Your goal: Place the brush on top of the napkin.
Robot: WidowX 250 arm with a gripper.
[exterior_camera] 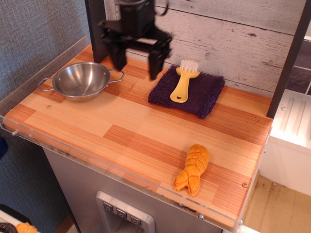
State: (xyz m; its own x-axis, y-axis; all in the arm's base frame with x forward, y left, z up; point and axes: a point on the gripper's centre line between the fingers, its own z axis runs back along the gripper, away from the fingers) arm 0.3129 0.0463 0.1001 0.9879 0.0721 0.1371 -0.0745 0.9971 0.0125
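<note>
The yellow brush (183,83) lies flat on the dark purple napkin (187,92), white bristles toward the back wall, handle with a small dark mark toward the front. The napkin sits at the back middle of the wooden counter. My gripper (136,62) is open and empty, fingers wide apart, raised above the counter to the left of the napkin, between it and the steel bowl (81,80). It does not touch the brush.
An orange ridged shrimp-shaped toy (193,168) lies near the front right edge. A dark post (98,29) stands at the back left, a second dark post (287,58) at the right. A white plank wall (243,34) backs the counter.
</note>
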